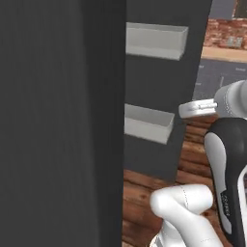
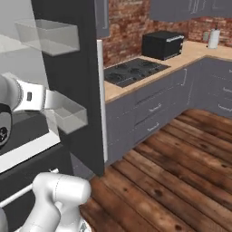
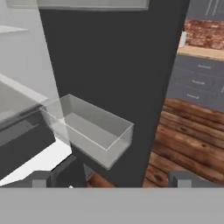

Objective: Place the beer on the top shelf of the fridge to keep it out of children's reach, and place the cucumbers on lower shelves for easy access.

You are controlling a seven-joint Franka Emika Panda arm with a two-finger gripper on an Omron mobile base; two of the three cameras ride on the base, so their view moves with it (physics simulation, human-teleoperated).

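We see the fridge (image 2: 81,90) with its big dark door swung open, and that door stands right in front of our arm. Two clear bins hang on the inside of the door: an upper bin (image 2: 47,36) and a lower bin (image 2: 68,115). In the hand view the lower bin (image 3: 89,131) sits just past our gripper (image 3: 111,179), and the two dark finger tips stand far apart with nothing between them, so the jaws are let go and wide open. The gripper is near the bin but we cannot tell if it touches it. In the left base view a dark fridge wall (image 1: 58,120) hides much of what lies past it, and we see both bins (image 1: 154,41) from the side against the door. The right base view shows more of the room: a black stove top (image 2: 133,70) set in a light wood counter (image 2: 190,52), a black microwave (image 2: 163,44) on it, grey drawers (image 2: 154,113) under it, a red brick wall (image 2: 131,18) behind, and a brown wood floor (image 2: 172,181). At the left of the hand view we see pale shelves (image 3: 17,89) inside the fridge. The beer and the cucumbers are not something we can find here.
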